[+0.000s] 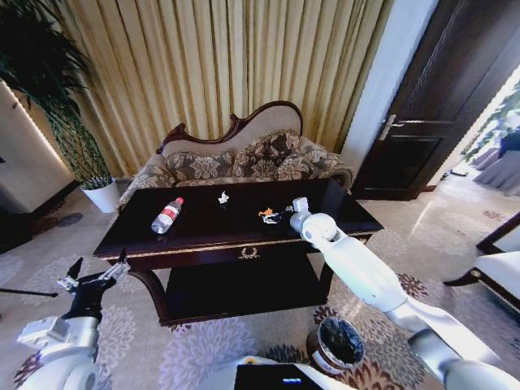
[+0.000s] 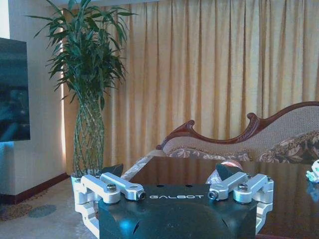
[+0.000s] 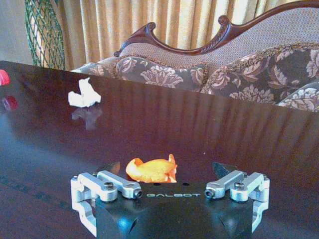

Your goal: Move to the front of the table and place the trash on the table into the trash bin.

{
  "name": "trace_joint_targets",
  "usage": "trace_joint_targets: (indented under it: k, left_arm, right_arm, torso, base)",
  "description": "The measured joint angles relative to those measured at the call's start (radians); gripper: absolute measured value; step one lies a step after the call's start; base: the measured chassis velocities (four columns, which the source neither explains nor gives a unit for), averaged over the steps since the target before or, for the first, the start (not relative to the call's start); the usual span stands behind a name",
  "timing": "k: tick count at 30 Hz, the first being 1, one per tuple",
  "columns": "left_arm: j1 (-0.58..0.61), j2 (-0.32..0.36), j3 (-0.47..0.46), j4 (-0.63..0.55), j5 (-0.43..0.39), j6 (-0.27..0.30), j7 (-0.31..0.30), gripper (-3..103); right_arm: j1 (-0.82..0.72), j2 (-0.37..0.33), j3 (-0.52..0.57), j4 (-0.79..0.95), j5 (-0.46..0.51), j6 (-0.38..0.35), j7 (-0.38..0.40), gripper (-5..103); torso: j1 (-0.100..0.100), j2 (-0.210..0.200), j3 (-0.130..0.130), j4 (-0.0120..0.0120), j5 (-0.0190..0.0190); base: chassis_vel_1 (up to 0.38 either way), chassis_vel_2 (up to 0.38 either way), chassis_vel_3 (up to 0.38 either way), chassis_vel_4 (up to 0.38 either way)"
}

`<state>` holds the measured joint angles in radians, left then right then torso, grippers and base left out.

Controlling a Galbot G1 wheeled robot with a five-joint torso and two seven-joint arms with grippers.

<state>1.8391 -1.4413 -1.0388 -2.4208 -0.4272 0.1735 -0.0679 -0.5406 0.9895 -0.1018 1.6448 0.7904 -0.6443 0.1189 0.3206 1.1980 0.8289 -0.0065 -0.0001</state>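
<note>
I had the robot at the front of the table (image 1: 203,236); no trash had been binned. The bottle (image 1: 166,215), white scrap (image 1: 223,197) and orange scrap (image 3: 151,170) lay on top. My right gripper (image 3: 169,172) stood released, its jaws either side of the orange scrap. The left gripper (image 1: 96,272) hung released off the table's left corner. The trash bin (image 1: 336,345) showed only its dark liner.

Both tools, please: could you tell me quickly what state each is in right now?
Left tool: open, empty, beside the table's left end.
Right tool: open, around the orange scrap, not closed.
</note>
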Motion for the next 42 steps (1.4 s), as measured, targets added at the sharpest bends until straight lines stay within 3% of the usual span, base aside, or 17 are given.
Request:
trace_joint_targets:
  k: [23,25,31,32,39,42]
  left_arm:
    - [-0.001,-0.001,-0.004,0.007,0.0,-0.003,0.002,100]
    - [-0.001,0.0,-0.003,0.008,0.0,-0.004,0.002,100]
    - [-0.002,-0.007,-0.002,0.013,0.0,-0.007,0.004,100]
    - [-0.002,-0.007,-0.002,0.013,0.0,-0.007,0.004,100]
    - [-0.004,-0.006,-0.002,0.014,0.0,-0.009,0.005,100]
    - [-0.003,-0.007,-0.001,0.013,0.001,-0.009,0.005,100]
  right_arm:
    - [0.003,0.026,-0.002,-0.045,0.039,-0.005,0.0,101]
    - [-0.001,0.026,-0.001,-0.046,0.038,-0.005,0.0,97]
    - [-0.008,0.024,0.003,-0.05,0.034,0.0,0.0,71]
    - [-0.008,0.024,0.003,-0.05,0.034,0.0,0.0,71]
    - [-0.011,0.021,0.009,-0.051,0.033,0.004,0.0,37]
    - [-0.015,0.021,0.013,-0.05,0.032,0.006,0.0,32]
  torso:
    - [0.0,0.0,0.0,0.0,0.0001]
    - [0.0,0.0,0.0,0.0,0.0001]
    - [0.0,0.0,0.0,0.0,0.0]
    - [0.0,0.0,0.0,0.0,0.0]
    - [0.0,0.0,0.0,0.0,0.0]
    - [0.0,0.0,0.0,-0.0001,0.0]
  base:
    - [0.0,0.0,0.0,0.0]
    - [0.0,0.0,0.0,0.0]
    - [0.0,0.0,0.0,0.0]
    - [0.0,0.0,0.0,0.0]
    - [0.0,0.0,0.0,0.0]
    - [0.0,0.0,0.0,0.0]
